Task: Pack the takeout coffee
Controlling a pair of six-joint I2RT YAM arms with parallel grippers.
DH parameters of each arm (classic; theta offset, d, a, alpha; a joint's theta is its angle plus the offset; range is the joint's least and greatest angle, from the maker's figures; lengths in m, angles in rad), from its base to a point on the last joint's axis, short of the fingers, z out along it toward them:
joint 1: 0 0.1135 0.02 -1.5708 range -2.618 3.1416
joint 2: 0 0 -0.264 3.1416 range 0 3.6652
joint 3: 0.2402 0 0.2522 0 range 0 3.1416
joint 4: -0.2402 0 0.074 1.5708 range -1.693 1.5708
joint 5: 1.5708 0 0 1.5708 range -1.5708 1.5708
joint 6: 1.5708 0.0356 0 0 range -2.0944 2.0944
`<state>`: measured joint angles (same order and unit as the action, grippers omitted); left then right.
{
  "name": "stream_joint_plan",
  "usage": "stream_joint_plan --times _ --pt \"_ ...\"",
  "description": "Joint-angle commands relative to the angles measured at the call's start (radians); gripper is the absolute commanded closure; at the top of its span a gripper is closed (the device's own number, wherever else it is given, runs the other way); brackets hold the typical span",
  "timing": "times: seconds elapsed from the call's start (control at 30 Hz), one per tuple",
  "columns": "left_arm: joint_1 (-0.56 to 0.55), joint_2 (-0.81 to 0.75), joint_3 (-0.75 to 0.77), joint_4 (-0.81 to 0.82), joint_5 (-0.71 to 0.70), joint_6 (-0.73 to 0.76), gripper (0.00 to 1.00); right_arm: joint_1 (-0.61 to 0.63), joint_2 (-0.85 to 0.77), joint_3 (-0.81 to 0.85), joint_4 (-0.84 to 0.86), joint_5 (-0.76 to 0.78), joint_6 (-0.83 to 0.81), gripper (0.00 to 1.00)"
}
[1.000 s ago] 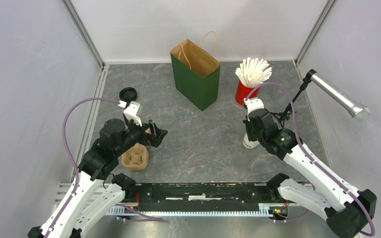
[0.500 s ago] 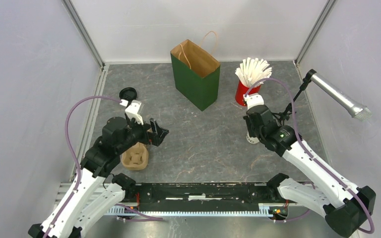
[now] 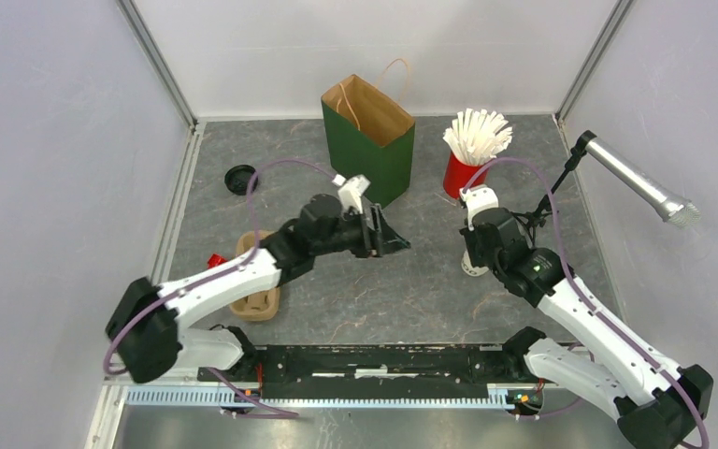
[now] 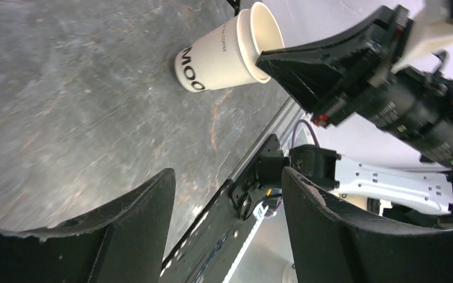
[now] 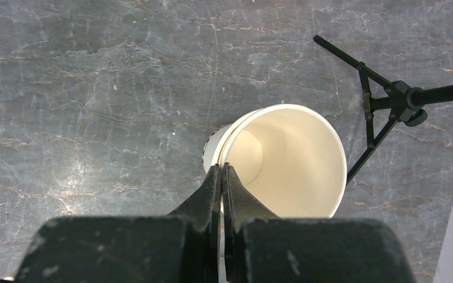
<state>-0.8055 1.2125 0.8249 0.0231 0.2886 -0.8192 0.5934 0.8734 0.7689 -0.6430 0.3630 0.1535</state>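
A white paper cup [image 3: 472, 269], tan inside and without a lid, stands on the grey floor right of centre. My right gripper [image 3: 476, 251] is shut on its near rim, one finger inside and one outside [image 5: 221, 172]. The cup [image 5: 283, 159] shows a doubled rim there, as if two were nested. My left gripper [image 3: 391, 239] is open and empty at mid-table, pointing toward that cup [image 4: 224, 53] from a distance; its fingers [image 4: 135, 224] are spread wide. One black lid [image 3: 240, 178] lies far left. The green bag [image 3: 369, 140] stands open at the back.
A brown pulp carrier [image 3: 254, 297] lies under my left arm, with a small red thing [image 3: 215, 260] beside it. A red cup of white straws [image 3: 463, 173] stands behind the right gripper. A microphone [image 3: 636, 185] on a black stand [image 5: 377, 112] is at the right.
My left arm has swung from above the carrier to the right, out to mid-table, gripper still open. My right gripper has stayed shut on the cup's rim, nearly in place.
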Motion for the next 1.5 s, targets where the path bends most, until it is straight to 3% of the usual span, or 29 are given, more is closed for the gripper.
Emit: stream_joint_plan --times 0.0,0.23,0.37,0.77,1.0,1.47 --pt "-0.078 0.193 0.054 0.404 -0.045 -0.167 0.28 -0.001 -0.033 -0.013 0.063 -0.046 -0.020 1.00" --pt "-0.121 0.540 0.102 0.850 -0.022 -0.374 0.40 -0.001 -0.055 -0.021 0.060 -0.074 -0.034 1.00" --pt "-0.130 0.659 0.165 0.907 -0.013 -0.409 0.44 -0.001 -0.058 -0.020 0.057 -0.078 -0.034 1.00" --pt "-0.132 0.746 0.195 0.897 -0.019 -0.403 0.47 -0.001 -0.057 -0.041 0.078 -0.090 -0.024 1.00" --pt "-0.138 0.748 0.219 0.781 -0.030 -0.367 0.49 -0.002 -0.056 -0.042 0.081 -0.085 -0.023 1.00" --pt "-0.160 0.782 0.262 0.727 -0.016 -0.356 0.55 -0.002 -0.054 -0.040 0.088 -0.082 -0.022 1.00"
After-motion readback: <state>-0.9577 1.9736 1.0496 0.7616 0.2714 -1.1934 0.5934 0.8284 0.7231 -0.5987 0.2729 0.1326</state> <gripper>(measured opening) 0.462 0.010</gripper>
